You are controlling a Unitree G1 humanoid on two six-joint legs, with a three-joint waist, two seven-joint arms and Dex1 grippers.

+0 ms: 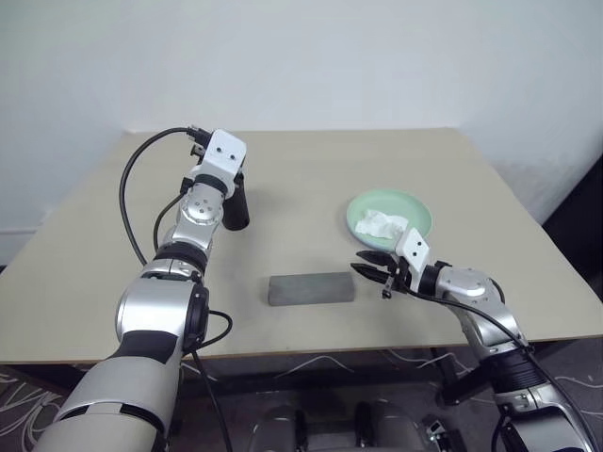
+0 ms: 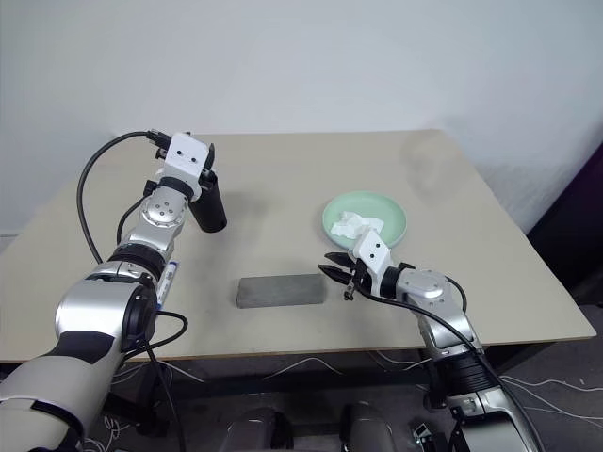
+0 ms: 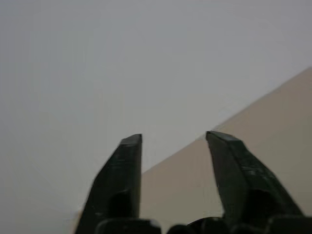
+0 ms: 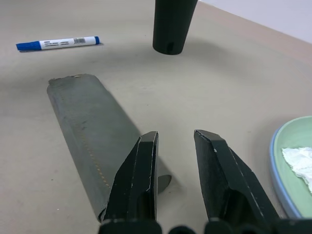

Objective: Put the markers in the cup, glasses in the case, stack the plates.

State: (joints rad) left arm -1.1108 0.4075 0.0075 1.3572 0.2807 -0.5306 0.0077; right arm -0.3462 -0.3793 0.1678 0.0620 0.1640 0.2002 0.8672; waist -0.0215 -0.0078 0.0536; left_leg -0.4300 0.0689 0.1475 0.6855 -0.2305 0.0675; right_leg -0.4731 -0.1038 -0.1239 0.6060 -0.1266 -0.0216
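The black cup (image 1: 236, 204) stands upright on the table, just beside my raised left wrist. My left gripper (image 3: 173, 139) is open and holds nothing, and it points at the wall beyond the table's edge. The grey case (image 1: 311, 288) lies shut near the front edge. My right gripper (image 1: 370, 265) hovers open and empty at the case's right end. A white marker with blue ends (image 4: 57, 44) lies on the table past the case's other end. The mint green plate (image 1: 412, 209) sits on the light blue plate (image 4: 274, 161). The glasses are out of view.
A crumpled white tissue (image 1: 382, 223) lies in the green plate. The beige table (image 1: 311, 169) has a white wall behind it. A black cable (image 1: 132, 179) loops up from my left forearm.
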